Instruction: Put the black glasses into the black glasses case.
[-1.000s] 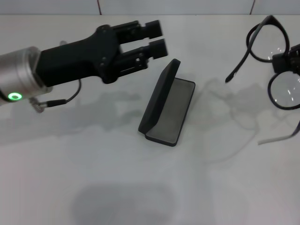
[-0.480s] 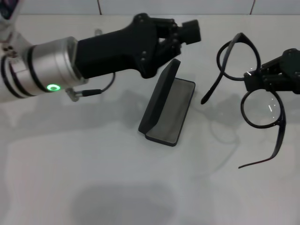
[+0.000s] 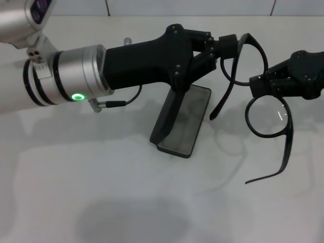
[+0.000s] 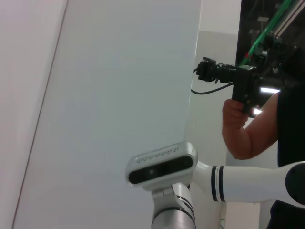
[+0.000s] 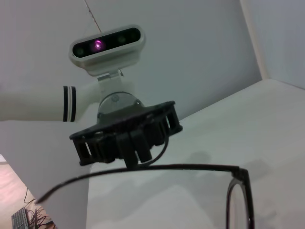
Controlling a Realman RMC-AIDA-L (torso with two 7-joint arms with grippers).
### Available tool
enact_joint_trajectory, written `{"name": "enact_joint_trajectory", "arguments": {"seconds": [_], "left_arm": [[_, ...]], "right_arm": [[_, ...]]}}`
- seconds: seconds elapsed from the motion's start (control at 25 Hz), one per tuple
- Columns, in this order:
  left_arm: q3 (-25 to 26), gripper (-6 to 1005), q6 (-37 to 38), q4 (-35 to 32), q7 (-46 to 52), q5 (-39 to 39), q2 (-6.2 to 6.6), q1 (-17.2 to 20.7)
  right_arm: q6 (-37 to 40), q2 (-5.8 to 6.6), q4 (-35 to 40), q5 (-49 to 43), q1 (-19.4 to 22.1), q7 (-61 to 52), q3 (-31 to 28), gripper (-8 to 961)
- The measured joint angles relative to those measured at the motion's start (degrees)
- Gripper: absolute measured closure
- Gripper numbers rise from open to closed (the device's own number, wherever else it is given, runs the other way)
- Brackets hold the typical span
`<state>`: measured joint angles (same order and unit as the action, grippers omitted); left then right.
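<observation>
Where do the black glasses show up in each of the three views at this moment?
Head view: the black glasses hang at the right, above the table, held at the bridge by the right gripper.
Left wrist view: not in it.
Right wrist view: one temple arm and part of a lens rim cross the lower part of the picture.
Shared landmark: the left gripper, at the glasses' upper temple arm in the head view, sits just above that arm in the right wrist view.

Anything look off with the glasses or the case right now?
No. The black glasses hang in the air from the right gripper with both temples unfolded, while the left gripper meets one temple. The black glasses case lies open and empty.
</observation>
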<state>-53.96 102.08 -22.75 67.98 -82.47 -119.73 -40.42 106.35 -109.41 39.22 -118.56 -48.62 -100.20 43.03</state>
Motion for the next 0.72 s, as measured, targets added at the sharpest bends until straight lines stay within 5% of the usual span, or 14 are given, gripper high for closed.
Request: {"name": "enact_joint_trajectory", "arguments": {"seconds": [0.72], "left_arm": [[-1.5, 970, -1.6, 2.8, -2.9, 0.2, -0.41, -1.0]], "right_arm": [[0.3, -0.09, -4.3, 3.8, -2.5, -1.6, -0.4, 845]]}}
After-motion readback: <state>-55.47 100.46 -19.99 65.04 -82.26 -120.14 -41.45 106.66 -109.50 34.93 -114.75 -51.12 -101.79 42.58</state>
